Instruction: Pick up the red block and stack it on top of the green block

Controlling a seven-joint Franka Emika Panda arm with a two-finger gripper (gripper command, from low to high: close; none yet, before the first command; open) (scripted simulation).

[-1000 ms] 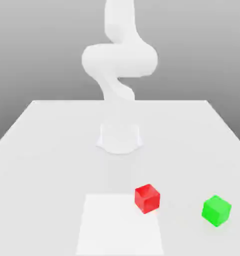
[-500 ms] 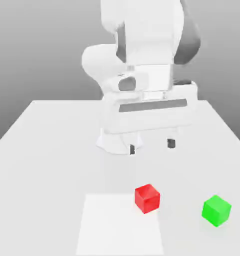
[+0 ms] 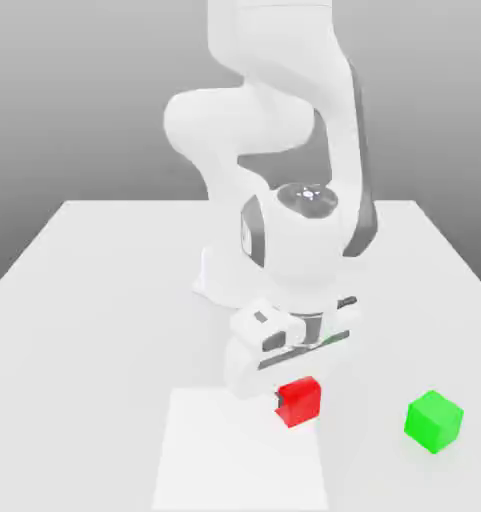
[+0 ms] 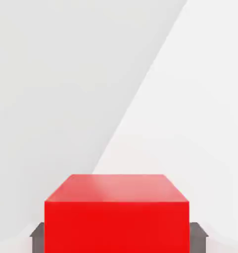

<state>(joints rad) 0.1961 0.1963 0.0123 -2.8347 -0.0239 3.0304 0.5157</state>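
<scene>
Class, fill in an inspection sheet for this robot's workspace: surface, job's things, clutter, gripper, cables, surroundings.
Surface: pale table, with a whiter patch on it.
Job's things: red block at the patch's edge, between the fingertips; green block apart from it, toward the exterior view's right, nothing on top.
Clutter: nothing seen.
Gripper: at the red block, one dark fingertip against or very near each of two opposite sides; whether it grips firmly, cannot tell.
Cables: nothing seen.
Surroundings: plain grey backdrop behind the table.
</scene>
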